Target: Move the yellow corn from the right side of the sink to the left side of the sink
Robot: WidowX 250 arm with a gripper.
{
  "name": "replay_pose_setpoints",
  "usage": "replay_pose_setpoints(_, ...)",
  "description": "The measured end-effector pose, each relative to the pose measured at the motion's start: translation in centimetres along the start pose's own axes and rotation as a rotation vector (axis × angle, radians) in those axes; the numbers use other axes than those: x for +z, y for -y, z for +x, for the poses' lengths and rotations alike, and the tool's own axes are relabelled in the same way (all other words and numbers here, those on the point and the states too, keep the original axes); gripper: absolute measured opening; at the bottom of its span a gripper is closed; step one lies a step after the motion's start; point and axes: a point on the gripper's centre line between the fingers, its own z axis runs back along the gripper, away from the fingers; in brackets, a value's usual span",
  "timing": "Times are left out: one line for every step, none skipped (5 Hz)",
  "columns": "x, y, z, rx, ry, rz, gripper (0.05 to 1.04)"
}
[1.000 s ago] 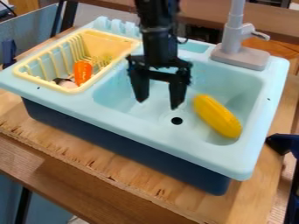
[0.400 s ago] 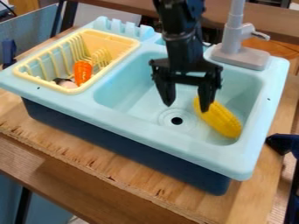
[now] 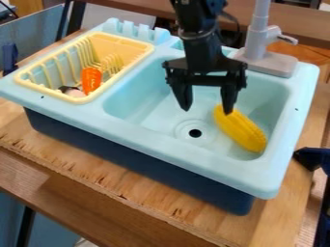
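Note:
The black gripper (image 3: 206, 108) hangs over the sink basin with its two fingers spread apart and nothing between them. One of its fingers overlaps the upper end of the yellow corn (image 3: 243, 132); whether they touch I cannot tell. The corn lies slanted on the right side of the light blue sink (image 3: 193, 157), right of the dark drain hole (image 3: 195, 133). On the left, a yellow dish rack (image 3: 145, 48) holds an orange carrot (image 3: 91, 80) and, beside it, a small pinkish item with a dark end (image 3: 72, 91).
A grey faucet (image 3: 259, 46) stands at the sink's back right corner. The sink sits on a wooden table (image 3: 122, 181). A dark blue object (image 3: 310, 158) is at the right edge, and a brown wooden ledge (image 3: 283, 21) runs behind.
From its earlier place nearer the dish rack, the gripper has moved right towards the corn, then slightly up. It remains open, and the corn lies where it was.

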Motion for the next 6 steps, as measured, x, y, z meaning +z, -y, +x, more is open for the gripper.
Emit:
replay_pose_setpoints(0.2, 0.6, 0.6, 0.11, 0.044, -0.027, 0.999)
replay_pose_setpoints(-0.7, 1.1, 0.0, 0.271, 0.037, -0.077, 0.999)
replay_pose_setpoints(-1.5, 1.5, -0.6, 0.405, 0.022, -0.123, 0.999)
replay_pose_setpoints(-1.6, 1.3, -0.7, 0.467, 0.017, -0.113, 0.999)
replay_pose_setpoints(-2.7, 1.3, -0.5, 0.531, -0.01, -0.087, 0.999)
replay_pose_setpoints(-3.8, 1.8, 0.3, 0.552, -0.029, -0.06, 0.993)
